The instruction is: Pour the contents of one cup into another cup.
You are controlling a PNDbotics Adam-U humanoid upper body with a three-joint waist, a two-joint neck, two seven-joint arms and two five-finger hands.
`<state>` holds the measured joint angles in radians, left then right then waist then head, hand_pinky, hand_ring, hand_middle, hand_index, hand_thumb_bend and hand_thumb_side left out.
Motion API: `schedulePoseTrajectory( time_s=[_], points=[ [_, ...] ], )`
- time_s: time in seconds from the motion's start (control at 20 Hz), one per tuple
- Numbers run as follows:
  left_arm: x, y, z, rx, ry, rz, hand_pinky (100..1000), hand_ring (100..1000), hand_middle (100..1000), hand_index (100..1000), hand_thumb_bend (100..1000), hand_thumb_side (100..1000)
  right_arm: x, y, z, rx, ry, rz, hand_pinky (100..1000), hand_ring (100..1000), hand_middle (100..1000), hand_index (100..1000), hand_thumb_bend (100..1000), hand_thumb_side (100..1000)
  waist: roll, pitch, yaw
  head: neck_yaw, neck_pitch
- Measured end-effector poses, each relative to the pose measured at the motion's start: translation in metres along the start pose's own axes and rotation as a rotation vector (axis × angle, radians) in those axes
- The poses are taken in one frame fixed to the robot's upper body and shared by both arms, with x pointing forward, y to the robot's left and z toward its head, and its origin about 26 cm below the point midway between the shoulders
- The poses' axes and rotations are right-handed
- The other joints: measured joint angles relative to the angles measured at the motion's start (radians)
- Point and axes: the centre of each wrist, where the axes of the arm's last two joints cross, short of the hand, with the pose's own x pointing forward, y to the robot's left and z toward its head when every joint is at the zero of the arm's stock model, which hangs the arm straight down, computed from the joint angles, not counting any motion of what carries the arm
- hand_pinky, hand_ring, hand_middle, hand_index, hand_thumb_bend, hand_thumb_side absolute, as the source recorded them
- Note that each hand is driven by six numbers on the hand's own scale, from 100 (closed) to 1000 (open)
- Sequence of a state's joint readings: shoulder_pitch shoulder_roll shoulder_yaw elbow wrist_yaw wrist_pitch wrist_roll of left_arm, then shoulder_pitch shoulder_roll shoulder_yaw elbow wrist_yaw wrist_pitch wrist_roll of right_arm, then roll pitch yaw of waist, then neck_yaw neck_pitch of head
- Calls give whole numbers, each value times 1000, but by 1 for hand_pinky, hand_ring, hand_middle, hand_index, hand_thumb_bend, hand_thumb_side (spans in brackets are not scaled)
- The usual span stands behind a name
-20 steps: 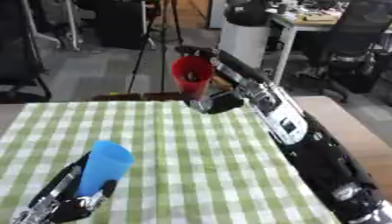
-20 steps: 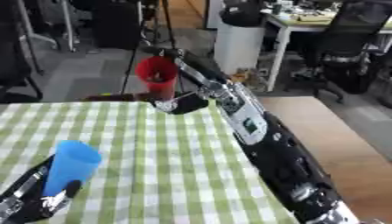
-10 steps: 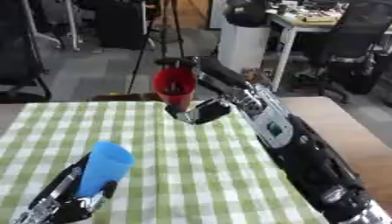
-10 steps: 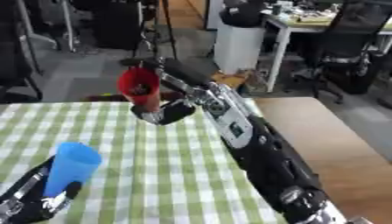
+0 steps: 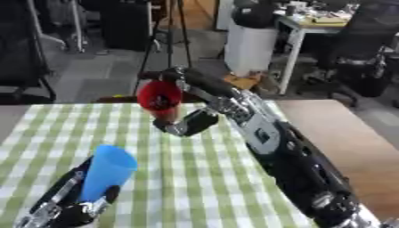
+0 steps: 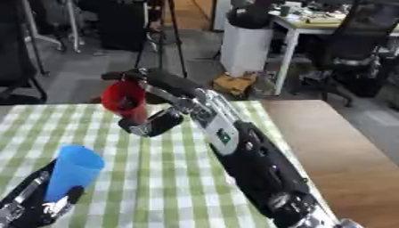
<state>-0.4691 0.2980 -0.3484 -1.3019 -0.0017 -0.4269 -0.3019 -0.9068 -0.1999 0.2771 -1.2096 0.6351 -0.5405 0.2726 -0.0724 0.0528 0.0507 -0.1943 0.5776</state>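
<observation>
Checked cloth [image 5: 202, 178]; right hand [image 5: 181, 122] grips tilted red cup [image 5: 160, 99]; left hand [image 5: 66, 205], partly cropped, holds blue cup [image 5: 107, 171].

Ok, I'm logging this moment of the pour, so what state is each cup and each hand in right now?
red cup: held above the table, tipped with its mouth toward the camera, dark contents visible.
blue cup: held tilted to the right, near the table's front-left, inside not visible.
right hand: curled round the red cup.
left hand: curled round the blue cup.
checked tablecloth: spread flat, no spill visible.
</observation>
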Motion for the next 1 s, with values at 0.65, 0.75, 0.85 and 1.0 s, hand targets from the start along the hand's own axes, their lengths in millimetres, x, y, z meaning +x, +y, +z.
schedulePoseTrajectory(
  time_s=[0.65,0.75,0.85,1.0],
  points=[
    [1,-4,-9,-9,-18,3,315,456,487,717,100,502,1,12,-9,40,-22,49,523,458,415,968,100,176,-12,0,10,-16,0],
    [1,-5,-9,-9,-20,6,316,456,487,717,100,503,2,12,-10,45,-25,54,524,457,417,968,100,174,-15,0,11,-18,0],
    [1,-5,-10,-10,-20,6,316,456,487,717,100,503,2,12,-10,52,-28,68,524,455,420,966,100,171,-16,0,11,-19,0],
    [1,-5,-10,-11,-20,6,316,454,487,718,100,504,3,11,-7,54,-45,101,525,453,423,965,100,166,-18,0,12,-19,0]
  ],
)
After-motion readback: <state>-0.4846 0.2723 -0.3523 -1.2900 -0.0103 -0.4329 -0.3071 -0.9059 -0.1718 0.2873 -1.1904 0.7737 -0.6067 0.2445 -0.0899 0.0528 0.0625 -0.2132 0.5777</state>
